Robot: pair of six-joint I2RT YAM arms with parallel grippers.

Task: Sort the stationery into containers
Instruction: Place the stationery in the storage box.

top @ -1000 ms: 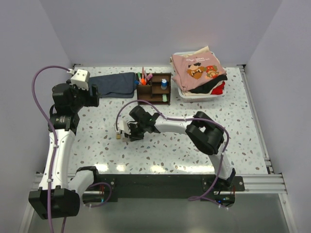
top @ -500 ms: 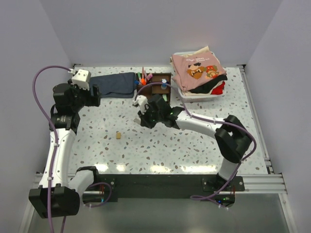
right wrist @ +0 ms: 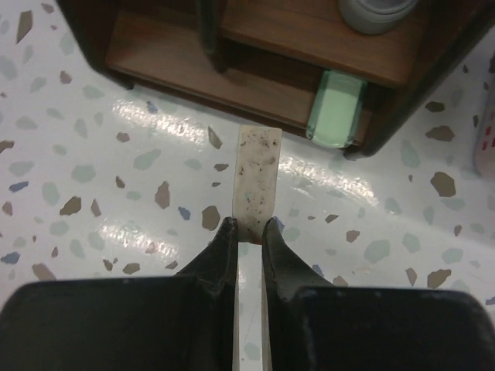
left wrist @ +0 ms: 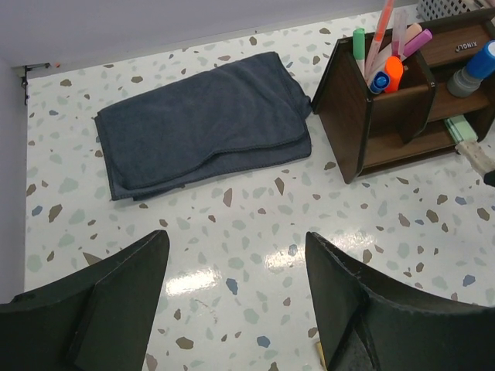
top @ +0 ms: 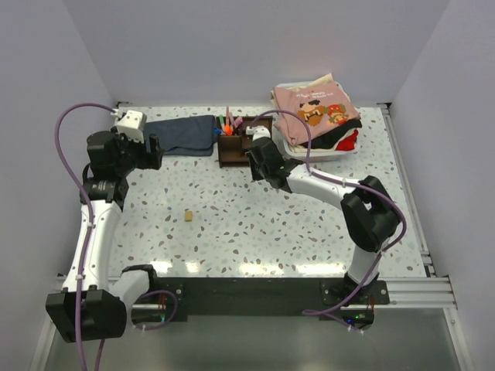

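**Three erasers, one organiser, one full grip**

- 1 × dark wooden desk organiser (left wrist: 363, 116), at the far side of the speckled table (top: 271, 224); right end cut off in the left wrist view.
- 3 × erasers:
  - green eraser (right wrist: 338, 116), lying in the lowest shelf at the organiser's right end;
  - tan eraser (top: 188, 216), alone on the table, well apart from the organiser;
  - pale speckled eraser (right wrist: 257, 178), see the grip below.
- At least 6 × pens (left wrist: 387, 46), upright in the tall left compartment, thick orange-tipped marker (left wrist: 394, 73) among them; exact count hard to make out where they overlap.
- 1 × blue-capped bottle (left wrist: 476, 66), on an upper shelf; only its base visible from the right wrist.
- 1 × dark blue cloth (left wrist: 201, 124), folded, left of the organiser.
- 1 × white bin (top: 305, 152), mostly hidden under pink clothes (top: 313, 108).
- Right gripper (right wrist: 249, 228): fingers nearly together, clamped on one end of the speckled eraser; free end just short of the lowest shelf, near the green eraser.
- Left gripper (left wrist: 233, 243): fingers wide apart, holding nothing, above bare table.
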